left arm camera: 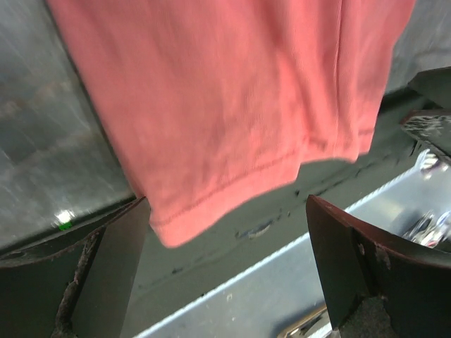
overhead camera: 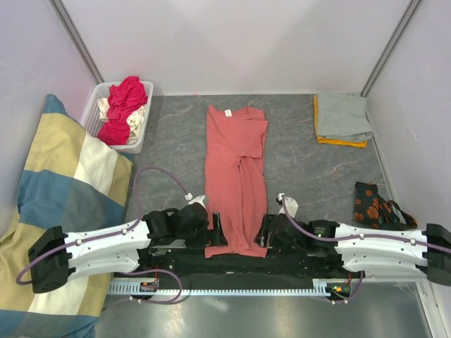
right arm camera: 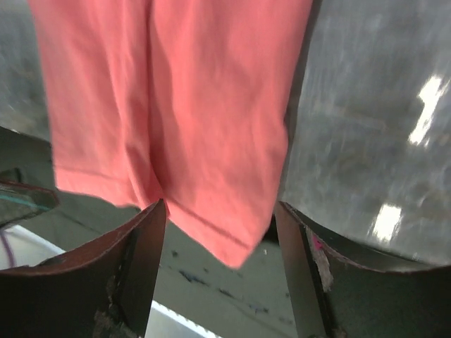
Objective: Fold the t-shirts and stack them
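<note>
Judging the step in hand as the crosswise fold of the pink tee (overhead camera: 235, 176), lying as a narrow strip down the middle of the table (overhead camera: 169, 148), collar toward the far edge, hem reaching the near edge.

Flanking the hem with both arms:
- Left end effector (overhead camera: 217, 231) released, fingers wide, straddling the left hem corner.
- Right end effector (overhead camera: 266, 231) released as well, straddling the right hem corner without pinching.

Calling next, in all likelihood, for closing on both corners together, lifting evenly, carrying the hem up to the collar, then moving the packet onto the grey tee (overhead camera: 342, 116) topping the orange tee (overhead camera: 338, 141) at the far right corner.

Awaiting attention in the basket (overhead camera: 95, 105) at the far left corner: red tee (overhead camera: 125, 105) and cream tee (overhead camera: 104, 107).

Noting a small white label (overhead camera: 228, 113) at the collar; reading no writing there, being too small.
</note>
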You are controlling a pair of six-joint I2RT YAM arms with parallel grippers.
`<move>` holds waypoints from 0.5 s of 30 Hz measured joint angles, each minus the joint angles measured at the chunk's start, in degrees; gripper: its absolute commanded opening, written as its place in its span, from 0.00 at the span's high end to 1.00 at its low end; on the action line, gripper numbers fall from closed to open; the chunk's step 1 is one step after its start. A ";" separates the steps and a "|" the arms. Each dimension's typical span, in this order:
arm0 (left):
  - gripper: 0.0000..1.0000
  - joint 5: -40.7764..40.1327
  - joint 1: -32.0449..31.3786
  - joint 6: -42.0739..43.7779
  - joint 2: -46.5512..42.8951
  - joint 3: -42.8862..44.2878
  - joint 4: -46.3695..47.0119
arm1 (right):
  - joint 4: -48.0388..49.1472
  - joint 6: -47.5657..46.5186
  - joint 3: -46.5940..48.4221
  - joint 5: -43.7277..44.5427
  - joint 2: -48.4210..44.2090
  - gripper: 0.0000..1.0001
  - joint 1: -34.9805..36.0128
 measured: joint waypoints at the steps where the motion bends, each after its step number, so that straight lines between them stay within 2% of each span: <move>1: 0.00 -0.70 -1.64 -1.22 -0.15 -0.17 -0.28 | -0.83 1.95 0.04 1.31 0.76 0.31 2.45; 5: 0.02 -3.32 -5.64 -5.40 -0.46 -1.57 -1.14 | -4.57 9.46 1.84 6.99 7.02 0.36 11.10; 8: 0.07 -5.31 -6.86 -7.45 -0.61 -2.64 -1.53 | -5.90 14.45 3.19 10.47 10.93 0.41 15.65; 11: 0.13 -6.64 -7.02 -8.72 -0.83 -3.26 -1.53 | -6.16 17.77 3.52 12.46 12.72 0.47 17.62; 15: 0.17 -7.93 -7.04 -9.68 -1.01 -4.26 -1.60 | -6.58 20.70 3.52 14.12 12.76 0.50 18.56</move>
